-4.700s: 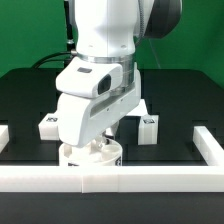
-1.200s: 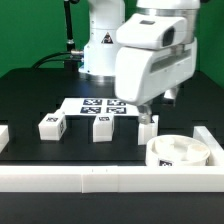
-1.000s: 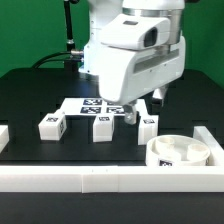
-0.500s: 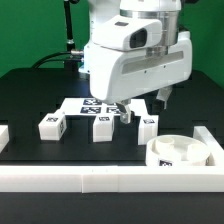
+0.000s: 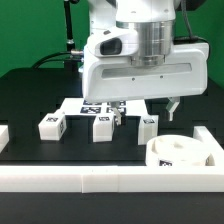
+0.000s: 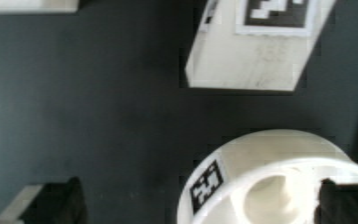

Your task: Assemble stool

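Swung square-on since a second ago — hovers above the end leg (image 5: 148,126) with gripper (image 5: 145,110) spread wide, gripping nothing. Shows seat (image 5: 180,152) lying near that leg — by front rail (image 5: 100,179), exterior view's right.

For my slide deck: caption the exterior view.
Open hand hovers over a row of three tagged stool legs; the round seat rests beside the front rail.

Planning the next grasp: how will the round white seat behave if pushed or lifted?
The seat looks like rigid moulded plastic, so probably stiff and light. Lying flat, it should slide rather than roll or tip. The border rails close by would likely stop a push.
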Robot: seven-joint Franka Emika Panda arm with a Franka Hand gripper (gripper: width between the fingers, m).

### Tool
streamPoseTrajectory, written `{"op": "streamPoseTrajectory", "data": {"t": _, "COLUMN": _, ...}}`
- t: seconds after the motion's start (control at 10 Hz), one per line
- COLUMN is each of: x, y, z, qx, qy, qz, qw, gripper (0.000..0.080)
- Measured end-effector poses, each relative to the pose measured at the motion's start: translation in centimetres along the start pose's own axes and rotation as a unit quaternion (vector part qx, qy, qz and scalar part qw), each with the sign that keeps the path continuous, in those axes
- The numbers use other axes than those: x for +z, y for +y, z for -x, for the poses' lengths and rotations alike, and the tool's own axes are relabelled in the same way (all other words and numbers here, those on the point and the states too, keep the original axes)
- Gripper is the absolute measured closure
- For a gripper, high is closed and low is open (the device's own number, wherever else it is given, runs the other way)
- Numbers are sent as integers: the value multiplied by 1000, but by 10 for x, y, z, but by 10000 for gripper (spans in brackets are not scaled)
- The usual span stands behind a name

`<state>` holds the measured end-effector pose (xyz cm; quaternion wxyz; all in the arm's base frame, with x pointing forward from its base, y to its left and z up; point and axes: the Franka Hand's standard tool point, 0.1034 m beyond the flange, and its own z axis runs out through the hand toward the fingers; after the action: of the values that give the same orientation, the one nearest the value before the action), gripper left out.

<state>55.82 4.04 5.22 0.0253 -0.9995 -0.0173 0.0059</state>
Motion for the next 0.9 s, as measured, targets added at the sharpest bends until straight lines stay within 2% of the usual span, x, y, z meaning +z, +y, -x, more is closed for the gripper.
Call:
{"op": "streamPoseTrajectory", "data": {"t": 0.2, "x": 0, "y": -5, "z": 0, "qx": 100, "qy": -1, "qz": -11, "qw": 995, "gripper": 151}}
{"op": "streamPoseTrajectory", "data": {"t": 0.6, "x": 6, "y": -4, "z": 7, "qx": 89, "qy": -18, "qz": -11, "qw": 996, "gripper": 151}}
{"op": "streamPoseTrajectory", "data": {"t": 0.7, "x": 9, "y": -3, "z": 22, "qx": 82, "qy": -84, "qz": -12, "qw": 993, "gripper": 151}}
{"op": "streamPoseTrajectory", "data": {"t": 0.8, "x": 9, "y": -4, "z": 21, "qx": 82, "qy": -134, "qz": -14, "qw": 987, "gripper": 151}}
{"op": "streamPoseTrajectory", "data": {"t": 0.9, "x": 12, "y": -6, "z": 18, "qx": 81, "qy": -157, "qz": -16, "qw": 984, "gripper": 151}}
